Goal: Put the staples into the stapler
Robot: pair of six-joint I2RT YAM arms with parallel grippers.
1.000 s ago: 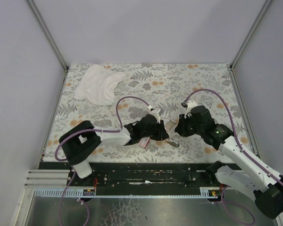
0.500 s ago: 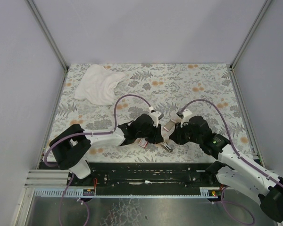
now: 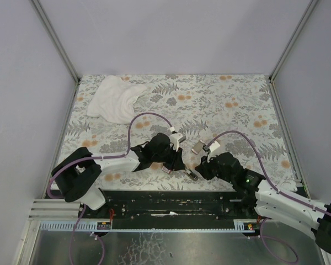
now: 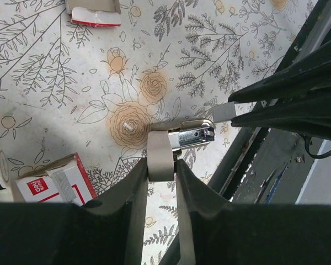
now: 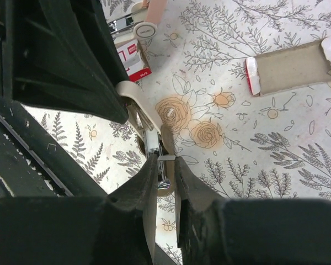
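The pinkish-tan stapler (image 4: 179, 138) lies open on the floral table near its front edge, with its silver magazine showing. It also shows in the top view (image 3: 191, 175). My left gripper (image 4: 161, 167) is shut on the stapler's tan lid. My right gripper (image 5: 166, 159) is shut on a short silver staple strip (image 5: 167, 157) and holds it close to the silver magazine (image 5: 153, 142). The strip also shows as a grey block (image 4: 226, 111) in the left wrist view. The red staple box (image 4: 52, 182) lies just left of the stapler and also shows in the right wrist view (image 5: 133, 56).
The box's empty cardboard tray (image 5: 289, 66) lies on the table beyond the stapler and shows in the top view (image 3: 198, 146). A white cloth (image 3: 116, 99) lies at the far left. The black front rail (image 3: 171, 201) runs close beside both grippers.
Both grippers have moved towards the near edge and a little left, the stapler with them. The right gripper has come away from the cardboard tray, which is now uncovered.
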